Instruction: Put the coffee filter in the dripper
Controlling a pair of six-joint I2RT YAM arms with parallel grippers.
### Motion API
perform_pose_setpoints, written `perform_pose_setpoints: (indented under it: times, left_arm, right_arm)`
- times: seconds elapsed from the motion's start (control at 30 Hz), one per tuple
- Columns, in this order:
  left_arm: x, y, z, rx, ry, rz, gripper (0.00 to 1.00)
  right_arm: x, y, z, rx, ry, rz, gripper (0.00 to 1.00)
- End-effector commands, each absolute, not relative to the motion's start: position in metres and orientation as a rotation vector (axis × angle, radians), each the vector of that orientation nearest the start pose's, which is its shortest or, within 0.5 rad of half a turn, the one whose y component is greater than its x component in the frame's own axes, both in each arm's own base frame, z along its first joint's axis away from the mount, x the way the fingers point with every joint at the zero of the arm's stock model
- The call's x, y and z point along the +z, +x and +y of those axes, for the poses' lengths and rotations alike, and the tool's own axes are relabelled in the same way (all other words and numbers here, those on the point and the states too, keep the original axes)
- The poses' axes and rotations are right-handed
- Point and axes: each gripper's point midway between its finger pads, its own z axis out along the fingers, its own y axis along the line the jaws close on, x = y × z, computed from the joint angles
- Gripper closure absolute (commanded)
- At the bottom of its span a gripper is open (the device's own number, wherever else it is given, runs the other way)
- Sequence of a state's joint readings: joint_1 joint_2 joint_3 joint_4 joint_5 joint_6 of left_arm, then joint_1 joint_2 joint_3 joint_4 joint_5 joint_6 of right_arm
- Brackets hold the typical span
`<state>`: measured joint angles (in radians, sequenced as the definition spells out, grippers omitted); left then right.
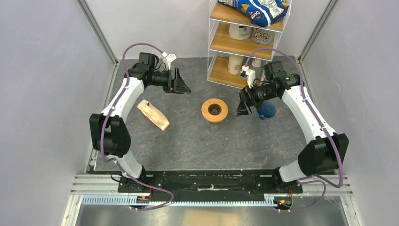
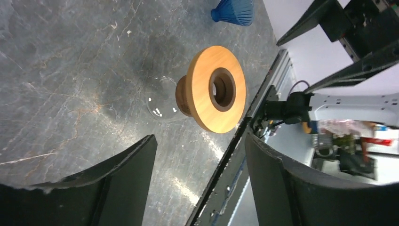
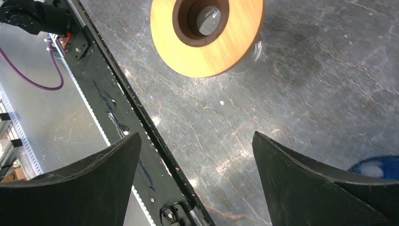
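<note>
The dark blue ribbed dripper (image 1: 267, 110) stands on the table at the right, just beside my right gripper (image 1: 244, 107), which is open and empty. The dripper also shows in the left wrist view (image 2: 233, 11), and a blurred blue edge of it shows in the right wrist view (image 3: 376, 168). My left gripper (image 1: 182, 83) is open and empty, held high at the back left. A single white coffee filter is not in view; only a thick cream-and-tan paper stack (image 1: 153, 114) lies at the left.
An orange-brown wooden ring (image 1: 215, 110) sits on a small clear glass cup (image 2: 161, 100) at the table's middle, also seen from the right wrist (image 3: 207, 35). A wooden shelf unit (image 1: 247, 40) with bottles and a snack bag stands at the back. Grey walls enclose both sides.
</note>
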<state>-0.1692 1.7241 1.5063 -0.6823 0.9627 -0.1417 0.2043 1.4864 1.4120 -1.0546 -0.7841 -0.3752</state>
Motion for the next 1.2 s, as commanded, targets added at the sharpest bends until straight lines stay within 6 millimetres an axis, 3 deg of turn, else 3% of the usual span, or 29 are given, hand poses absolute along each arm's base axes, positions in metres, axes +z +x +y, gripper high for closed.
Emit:
perform_pose_setpoints:
  times: [0.0,0.1,0.23,0.4,0.6,1.17]
  left_arm:
    - [0.222,0.343,-0.204,-1.19,0.578,2.279,0.28]
    - [0.212,0.328,-0.212,-1.252,0.609,2.296,0.4]
    - [0.192,0.313,-0.231,-1.246,0.73,2.348,0.48]
    - [0.168,0.307,-0.248,-1.205,0.8,2.429,0.67]
    - [0.157,0.304,-0.259,-1.212,0.831,2.461,0.86]
    - [0.154,0.296,-0.279,-1.225,0.899,2.466,0.91]
  right_arm:
    - [0.233,0.266,0.158,0.878,-0.935,2.285,0.04]
    - [0.231,0.262,0.154,0.855,-0.917,2.308,0.04]
    - [0.225,0.263,0.144,0.795,-0.895,2.352,0.05]
    - [0.226,0.263,0.143,0.79,-0.888,2.357,0.05]
    - [0.226,0.262,0.142,0.779,-0.899,2.351,0.05]
    - [0.223,0.262,0.139,0.777,-0.933,2.347,0.04]
